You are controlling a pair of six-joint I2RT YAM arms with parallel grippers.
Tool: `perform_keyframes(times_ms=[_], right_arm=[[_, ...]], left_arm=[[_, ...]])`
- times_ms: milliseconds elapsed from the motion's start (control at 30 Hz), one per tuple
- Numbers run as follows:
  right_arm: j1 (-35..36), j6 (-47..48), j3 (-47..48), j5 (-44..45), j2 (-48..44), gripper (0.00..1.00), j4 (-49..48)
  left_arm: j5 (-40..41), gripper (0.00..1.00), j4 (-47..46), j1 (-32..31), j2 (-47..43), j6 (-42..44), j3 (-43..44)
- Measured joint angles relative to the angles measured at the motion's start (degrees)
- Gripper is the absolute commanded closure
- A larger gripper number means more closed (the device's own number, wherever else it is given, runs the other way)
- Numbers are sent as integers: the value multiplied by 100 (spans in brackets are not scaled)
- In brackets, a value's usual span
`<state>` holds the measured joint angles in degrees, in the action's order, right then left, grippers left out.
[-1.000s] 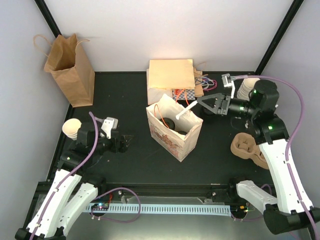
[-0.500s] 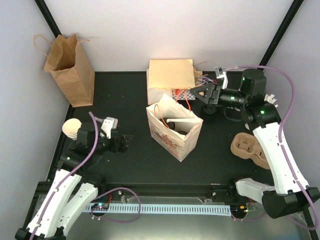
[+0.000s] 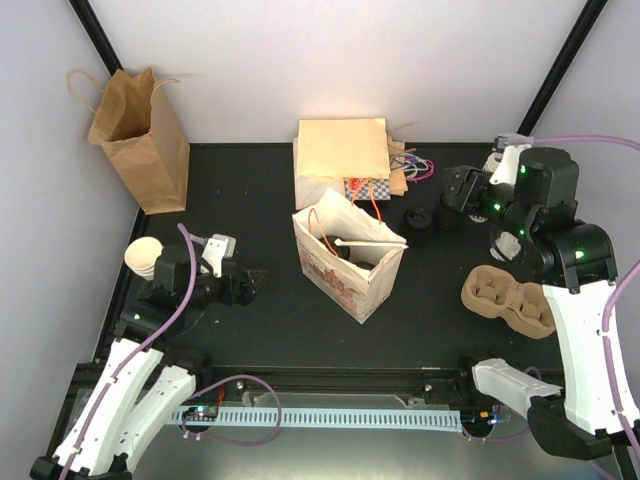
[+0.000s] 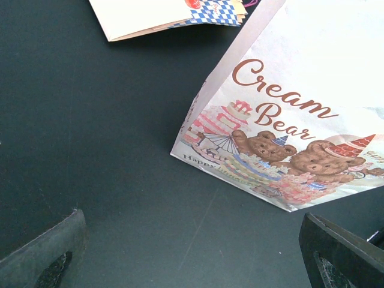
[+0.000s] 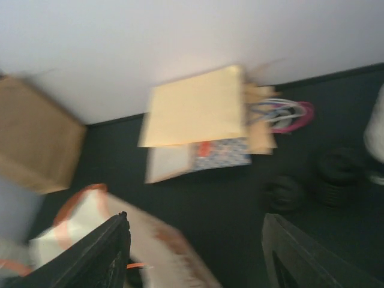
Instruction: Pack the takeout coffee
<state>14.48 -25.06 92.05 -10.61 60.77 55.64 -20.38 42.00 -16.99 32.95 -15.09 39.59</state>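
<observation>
One bag (image 3: 345, 275) upright mid-table, mouth open. Far right of it, right gripper (image 5: 195, 219) raised, fingers spread, nothing between. Near left, left gripper (image 4: 192, 240) low by the bag, spread wide, empty. Inside the mouth, a dark round shape, probably the coffee (image 3: 345, 254); hard to tell. Leaning inside the bag, a white stick (image 3: 372, 241). Likely not the finishing step; next, move the right gripper off to the right for another item.

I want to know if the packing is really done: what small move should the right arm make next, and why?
Probably move the right fingers to the things at the right of the table and fetch the next item. The stick seems to lean inside the bag already, and the right fingers are open and empty.
</observation>
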Motion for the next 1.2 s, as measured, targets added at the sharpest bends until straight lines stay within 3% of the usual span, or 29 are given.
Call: perform_keyframes(times_ms=[200,433,533,900,1200], right_arm=[[-452,63,170,1961,297,56,1038],[-2345,181,-393,2142,490,69,1169],[-2846,219,-411,2107,802,73,1158],[-2968,494,-636,2216,1888,77,962],[-2968,612,-614,2533,2315,71,949]], left_arm=[[-2,1,-2,0,-55,0,0],[-26,1,-2,0,-79,2,0],[-66,1,-2,0,-120,4,0],[-122,1,-9,0,-251,7,0],[-227,1,-7,0,-334,7,0]])
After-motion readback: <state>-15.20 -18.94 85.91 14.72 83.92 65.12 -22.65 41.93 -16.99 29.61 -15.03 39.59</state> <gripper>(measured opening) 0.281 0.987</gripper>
